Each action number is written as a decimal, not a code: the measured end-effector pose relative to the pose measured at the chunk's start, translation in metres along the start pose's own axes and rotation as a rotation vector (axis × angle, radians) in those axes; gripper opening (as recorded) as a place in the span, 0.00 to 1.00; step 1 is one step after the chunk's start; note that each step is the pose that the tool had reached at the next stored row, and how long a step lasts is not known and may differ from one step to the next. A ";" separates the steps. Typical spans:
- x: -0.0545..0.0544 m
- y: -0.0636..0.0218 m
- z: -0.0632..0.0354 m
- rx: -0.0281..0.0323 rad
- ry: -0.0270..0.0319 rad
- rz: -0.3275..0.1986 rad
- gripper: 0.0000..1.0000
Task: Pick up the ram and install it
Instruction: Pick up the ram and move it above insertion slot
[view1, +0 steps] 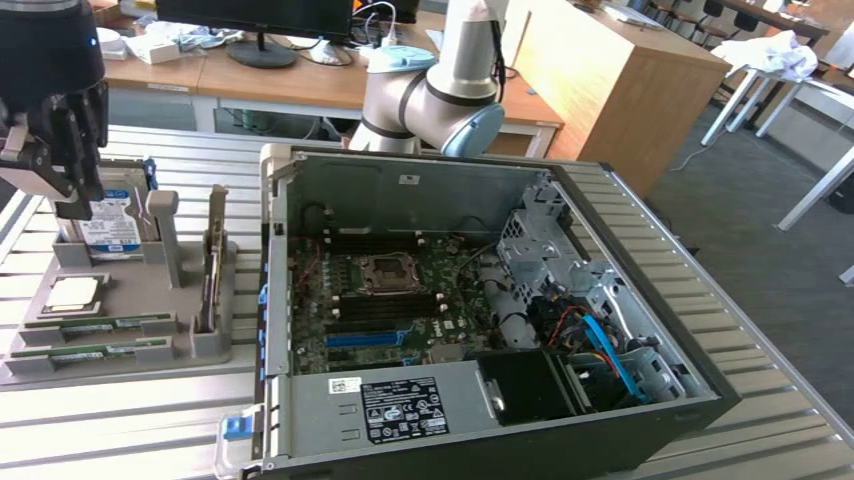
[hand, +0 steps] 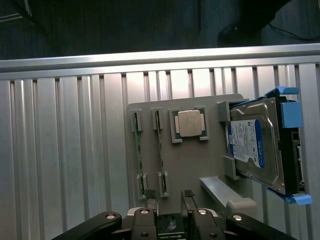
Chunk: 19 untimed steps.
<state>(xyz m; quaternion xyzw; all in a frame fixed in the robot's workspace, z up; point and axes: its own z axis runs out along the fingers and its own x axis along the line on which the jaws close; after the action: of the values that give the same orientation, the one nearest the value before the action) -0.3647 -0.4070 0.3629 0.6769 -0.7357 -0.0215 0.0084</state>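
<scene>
table (view1: 120, 425): silver metal, top made of long ribbed slats running side by side. lying directly on it, two items:
1. holder tray (view1: 140, 297), grey plastic, flat on the slats at the exterior view's left.
2. computer case (view1: 400, 195), dark, laid on its side with the open side up, just beside the tray, on the exterior view's right.

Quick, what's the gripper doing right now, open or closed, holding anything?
Gripper: open, holding nothing, over the grey parts tray.
</scene>
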 end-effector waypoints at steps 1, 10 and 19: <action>0.000 0.0000 0.0005 0.0000 0.0000 0.000 0.33; 0.000 -0.0002 0.0053 0.0001 0.0000 0.000 0.33; 0.000 -0.0004 0.0098 0.0001 0.0000 0.000 0.33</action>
<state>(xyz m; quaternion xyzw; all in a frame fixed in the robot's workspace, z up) -0.3647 -0.4070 0.3531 0.6769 -0.7357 -0.0215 0.0084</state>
